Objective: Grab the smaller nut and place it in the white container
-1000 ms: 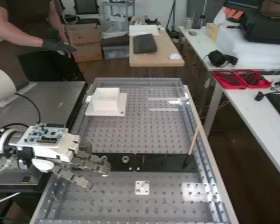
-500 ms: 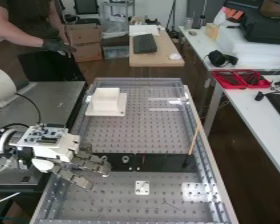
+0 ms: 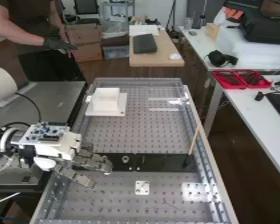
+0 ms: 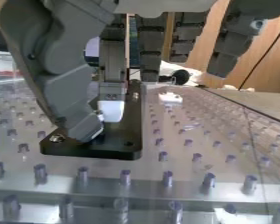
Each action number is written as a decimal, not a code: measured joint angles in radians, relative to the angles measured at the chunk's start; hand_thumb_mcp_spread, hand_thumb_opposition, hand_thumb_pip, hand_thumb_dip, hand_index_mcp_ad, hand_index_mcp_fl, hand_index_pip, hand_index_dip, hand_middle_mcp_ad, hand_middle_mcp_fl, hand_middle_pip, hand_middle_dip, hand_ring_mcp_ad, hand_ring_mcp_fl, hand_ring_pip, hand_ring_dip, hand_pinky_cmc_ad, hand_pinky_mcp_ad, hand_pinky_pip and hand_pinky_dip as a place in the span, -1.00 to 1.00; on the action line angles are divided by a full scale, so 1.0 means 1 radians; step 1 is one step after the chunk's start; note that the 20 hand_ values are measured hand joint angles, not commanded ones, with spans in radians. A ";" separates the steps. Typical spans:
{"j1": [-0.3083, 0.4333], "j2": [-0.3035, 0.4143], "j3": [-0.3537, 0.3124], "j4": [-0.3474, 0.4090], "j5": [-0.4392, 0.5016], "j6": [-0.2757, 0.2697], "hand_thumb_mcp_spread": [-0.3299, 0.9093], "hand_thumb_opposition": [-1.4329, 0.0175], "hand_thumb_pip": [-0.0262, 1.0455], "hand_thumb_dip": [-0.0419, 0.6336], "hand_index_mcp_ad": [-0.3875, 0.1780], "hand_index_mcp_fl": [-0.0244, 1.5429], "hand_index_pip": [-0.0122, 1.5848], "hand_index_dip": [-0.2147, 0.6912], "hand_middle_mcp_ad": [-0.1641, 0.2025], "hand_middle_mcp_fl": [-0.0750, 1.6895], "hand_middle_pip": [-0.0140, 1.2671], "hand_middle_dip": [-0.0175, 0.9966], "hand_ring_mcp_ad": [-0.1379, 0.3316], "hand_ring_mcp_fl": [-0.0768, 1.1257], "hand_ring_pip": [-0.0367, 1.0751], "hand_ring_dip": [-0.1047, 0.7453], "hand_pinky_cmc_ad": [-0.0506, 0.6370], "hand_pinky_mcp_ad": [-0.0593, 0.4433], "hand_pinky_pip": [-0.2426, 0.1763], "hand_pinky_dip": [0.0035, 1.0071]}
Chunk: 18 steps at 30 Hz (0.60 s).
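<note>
Black strip [image 3: 165, 162] inspected: wrong-nut risk noted

Nearest, a small white plate [image 3: 142, 188] was found on the perforated bench [image 3: 114, 200], apart from the hand and judged no obstacle. Beyond it, the hand [image 3: 93, 163] was observed low beside the strip's left end, its fingers nearly straight and parted from the thumb, with no grasped item seen. A metal ring [image 4: 57, 138] was noted on the strip's near corner in the wrist view, and a ring-shaped piece [image 3: 125, 159] on the strip in the high view. Whether either was the smaller nut, or both the same part, could not be established. A mistaken pick was therefore considered possible. Because such a part was thin and low, it could be pushed aside or tipped off the edge if the fingers were closed too high or off-centre. Farthest, the white container [image 3: 107, 100] was recorded well apart from the hand; during that carry, a shallow pinch could be lost, or the rim clipped if too little lift was given.
</note>
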 joint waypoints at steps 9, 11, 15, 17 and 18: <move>0.007 0.027 0.010 -0.023 -0.008 -0.005 0.23 -0.23 0.30 -0.03 0.00 -0.74 0.95 0.13 0.24 -0.64 -0.78 -0.47 0.00 -0.87 -0.75 -0.39 0.08 0.34 0.40 -0.62; 0.010 0.035 0.012 -0.029 -0.010 -0.006 0.23 -0.23 0.30 -0.03 0.00 -0.74 0.95 0.13 0.24 -0.64 -0.79 -0.47 0.00 -0.87 -0.75 -0.39 0.09 0.34 0.40 -0.62; 0.016 0.055 0.022 -0.057 -0.015 -0.009 0.23 -0.23 0.30 -0.03 0.00 -0.74 0.95 0.13 0.26 -0.64 -0.78 -0.46 0.00 -0.87 -0.75 -0.39 0.09 0.34 0.40 -0.62; 0.020 0.067 0.026 -0.073 -0.018 -0.011 0.23 -0.23 0.30 -0.03 0.00 -0.74 0.95 0.13 0.26 -0.64 -0.78 -0.47 0.00 -0.87 -0.75 -0.39 0.09 0.34 0.40 -0.62; 0.024 0.078 0.029 -0.090 -0.020 -0.013 0.23 -0.23 0.30 -0.03 0.00 -0.74 0.95 0.13 0.26 -0.64 -0.78 -0.46 0.00 -0.87 -0.75 -0.39 0.09 0.34 0.40 -0.62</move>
